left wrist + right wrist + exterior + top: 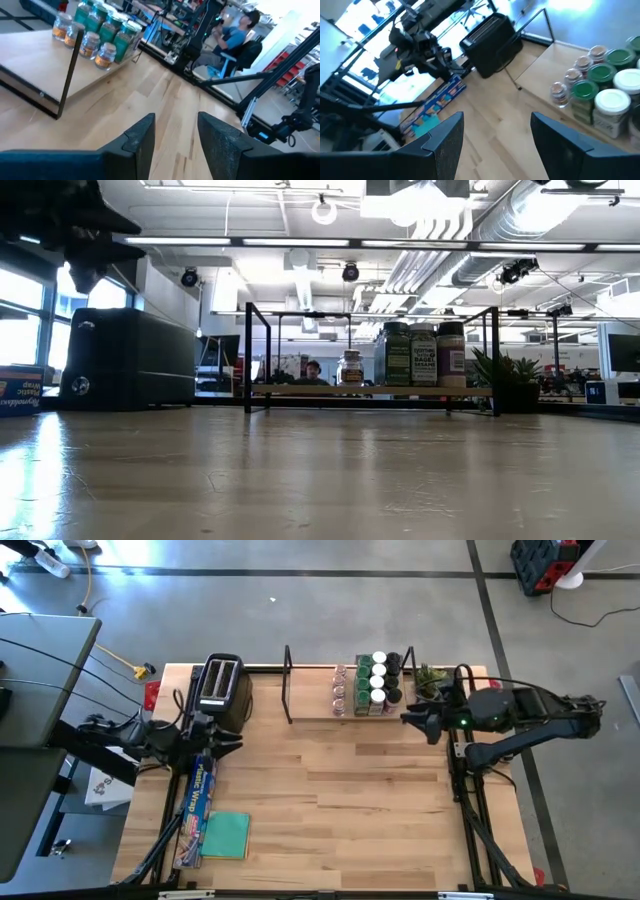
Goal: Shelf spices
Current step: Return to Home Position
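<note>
The spice jars (371, 686) stand in a tight group on the right part of the shelf's wooden board (312, 692); green, white and dark lids show, with clear glass jars on the group's left (568, 85). In the low view the jars (422, 354) stand on the board between the black end frames (248, 356). My right gripper (408, 718) hovers open just near and right of the jars, touching nothing. My left gripper (232, 736) hovers open near the toaster, at the table's left. Their own wrist views show each open: left (176, 140), right (497, 145).
A black-and-silver toaster (222, 688) stands left of the shelf. A small green potted plant (432, 681) sits right of the shelf. A blue wrap box (195, 805) and a teal cloth (226, 835) lie near the table's left near corner. A seated person (231, 37) is beyond the table.
</note>
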{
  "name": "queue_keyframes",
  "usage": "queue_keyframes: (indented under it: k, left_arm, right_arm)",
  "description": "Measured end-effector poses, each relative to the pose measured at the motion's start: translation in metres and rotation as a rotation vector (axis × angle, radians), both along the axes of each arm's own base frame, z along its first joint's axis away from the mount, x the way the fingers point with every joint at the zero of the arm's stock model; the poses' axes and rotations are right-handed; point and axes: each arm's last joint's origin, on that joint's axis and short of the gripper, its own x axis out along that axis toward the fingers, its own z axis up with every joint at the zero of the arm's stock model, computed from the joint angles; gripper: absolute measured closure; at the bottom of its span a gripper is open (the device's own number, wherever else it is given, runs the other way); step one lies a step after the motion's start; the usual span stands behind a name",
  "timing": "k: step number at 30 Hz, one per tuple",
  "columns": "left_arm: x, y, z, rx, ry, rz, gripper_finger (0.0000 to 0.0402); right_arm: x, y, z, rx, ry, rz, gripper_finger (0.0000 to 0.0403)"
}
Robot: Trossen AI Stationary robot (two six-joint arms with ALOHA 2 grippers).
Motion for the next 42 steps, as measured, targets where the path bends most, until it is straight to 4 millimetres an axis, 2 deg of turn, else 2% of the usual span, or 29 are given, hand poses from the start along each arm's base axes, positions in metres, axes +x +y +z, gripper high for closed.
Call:
queue_keyframes:
  k: [11,16,38,42]
  left_arm:
    - [0.000,0.000,-0.023,0.010,0.041,-0.004,0.0259]
    - [0.005,-0.002,-0.055,0.022,0.081,-0.007,0.0259]
    - [0.006,-0.006,-0.053,0.008,0.048,-0.070,0.0259]
    - [0.005,-0.003,-0.053,0.125,0.059,0.015,0.0259]
  right_arm:
    - [0.004,-0.002,-0.002,-0.127,0.036,-0.091,0.0179]
    - [0.004,-0.002,-0.002,-0.119,0.033,-0.097,0.0179]
    - [0.006,-0.002,-0.007,-0.109,0.077,-0.082,0.0179]
    - [0.006,-0.002,-0.007,-0.089,0.070,-0.092,0.0179]
